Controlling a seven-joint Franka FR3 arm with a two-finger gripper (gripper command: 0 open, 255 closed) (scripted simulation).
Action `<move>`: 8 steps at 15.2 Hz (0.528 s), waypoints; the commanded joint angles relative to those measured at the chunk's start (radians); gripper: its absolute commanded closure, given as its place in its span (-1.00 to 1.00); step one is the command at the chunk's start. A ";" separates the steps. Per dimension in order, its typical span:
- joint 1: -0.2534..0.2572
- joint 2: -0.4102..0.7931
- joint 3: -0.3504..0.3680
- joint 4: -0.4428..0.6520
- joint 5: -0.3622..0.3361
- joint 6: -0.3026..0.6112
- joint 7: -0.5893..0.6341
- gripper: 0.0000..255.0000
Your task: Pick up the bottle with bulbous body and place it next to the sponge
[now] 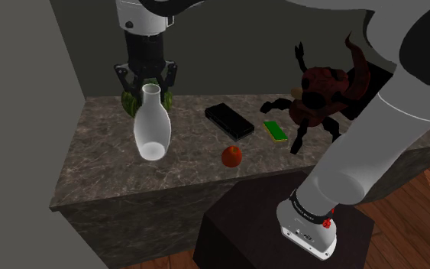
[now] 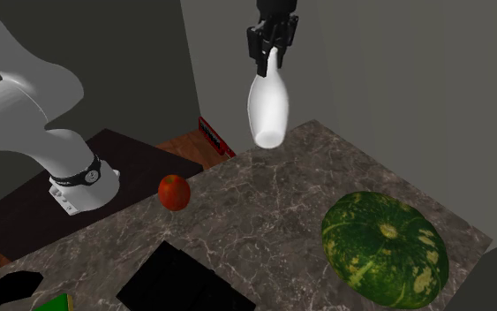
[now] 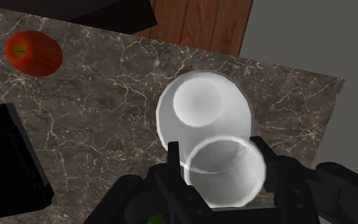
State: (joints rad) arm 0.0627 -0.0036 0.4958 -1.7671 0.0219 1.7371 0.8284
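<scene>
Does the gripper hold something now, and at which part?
The gripper clasps the white bottle at its narrow neck, just below the mouth.

Readable text: none.
Arm's white end link (image 1: 309, 218), lower right of the shoulder view: a small dark marking, too small to read.

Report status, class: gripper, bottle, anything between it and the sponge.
Gripper shut on white bottle, neck clasped. Bottle aloft over counter, roughly upright. Black box and apple lie toward green sponge.
</scene>
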 commanded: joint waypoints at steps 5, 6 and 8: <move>-0.040 -0.214 -0.070 -0.133 0.085 -0.065 -0.129 1.00; -0.044 -0.246 -0.085 -0.150 0.094 -0.080 -0.150 1.00; -0.051 -0.308 -0.116 -0.180 0.107 -0.111 -0.191 1.00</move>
State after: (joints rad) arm 0.0164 -0.2870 0.3945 -1.9363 0.1244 1.6407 0.6584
